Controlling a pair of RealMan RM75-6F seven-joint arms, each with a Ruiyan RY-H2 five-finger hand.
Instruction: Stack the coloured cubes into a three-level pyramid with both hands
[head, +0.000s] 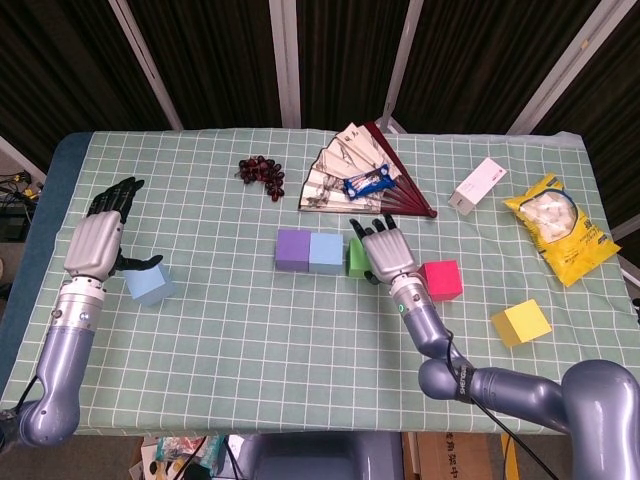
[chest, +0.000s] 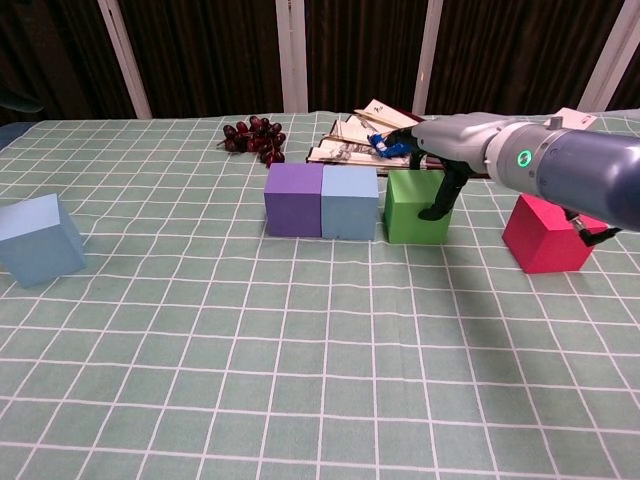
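The right hand (chest: 445, 160) is gripping the green cube (chest: 414, 208), sitting just right of the light-blue cube (chest: 350, 203), a sliver apart.

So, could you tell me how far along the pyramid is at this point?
Done: the purple cube and a light blue cube sit side by side as the base. In hand: the right hand grips the green cube just beside them, a thin gap left. Left: closing that gap, then both upper levels; the red cube, yellow cube and the second blue cube by the left hand lie apart.
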